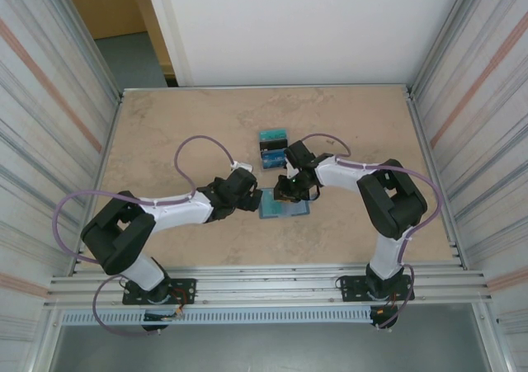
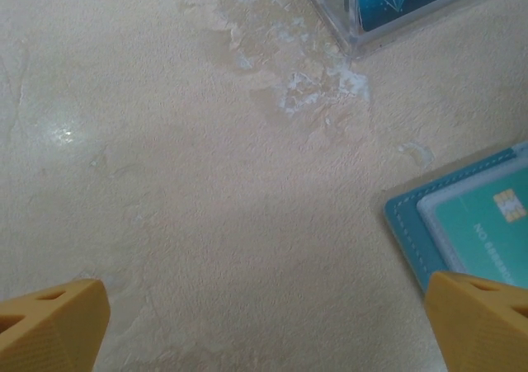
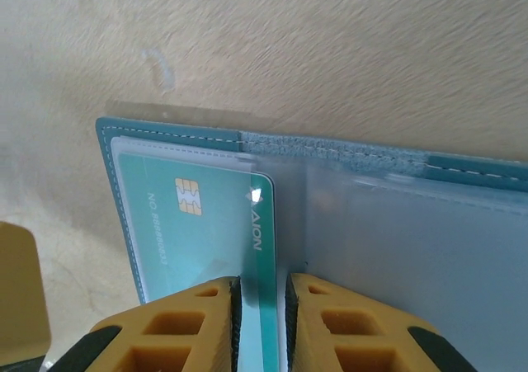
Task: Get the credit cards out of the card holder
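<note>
Watching from the side, I'd say it was getting ready to grip a card. The holder point(image 1: 295, 211) lay open and flat on the table point(image 1: 165, 133). The right gripper point(image 3: 262, 306) was part open over the edge of a teal card point(image 3: 194, 215) in the holder's left panel. Most of that card sat under the clear pocket, so to me the step had barely begun.

Next move, my guess: close on the card's edge, then drag the card straight out of the pocket, level with the holder, without loosening the pinch. Trouble was, the holder looked soft and nothing was pinning it, so it could slide or lift along with the card.

The left gripper point(image 2: 264, 331) hung spread wide just off the holder's left edge, one finger over its corner, apparently holding nothing. It looked well placed to press that corner down.

Just beyond the holder's far side stood a clear case point(image 1: 272, 148) with what looked like teal and dark cards in it; I couldn't tell how many. It was close enough that pulling the card that way would've been a squeeze.
</note>
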You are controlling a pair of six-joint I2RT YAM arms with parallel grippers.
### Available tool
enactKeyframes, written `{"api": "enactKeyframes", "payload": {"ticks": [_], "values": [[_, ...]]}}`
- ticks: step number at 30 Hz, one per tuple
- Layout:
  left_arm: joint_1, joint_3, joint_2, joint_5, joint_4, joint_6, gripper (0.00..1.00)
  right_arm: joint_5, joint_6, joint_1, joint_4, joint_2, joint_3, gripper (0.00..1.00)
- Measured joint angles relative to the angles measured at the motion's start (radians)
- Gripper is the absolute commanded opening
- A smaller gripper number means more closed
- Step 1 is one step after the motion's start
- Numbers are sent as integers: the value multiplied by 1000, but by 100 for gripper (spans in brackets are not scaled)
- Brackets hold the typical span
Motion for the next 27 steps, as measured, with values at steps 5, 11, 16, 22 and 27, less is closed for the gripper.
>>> {"api": "enactKeyframes", "payload": {"ticks": [5, 11, 16, 22, 27], "values": [[-10, 1, 5, -8, -25, 0, 99, -24, 4, 10, 2, 0, 0, 22], [-24, 1, 32, -6, -34, 0, 99, -31, 8, 10, 7, 0, -2, 21], [-31, 5, 59, -3, -31, 0, 99, -26, 8, 13, 6, 0, -2, 22], [-31, 24, 94, -4, -31, 0, 99, -11, 7, 19, 2, 0, -2, 23], [-31, 35, 101, -4, -39, 0, 99, -18, 8, 18, 5, 6, -2, 22]]}}
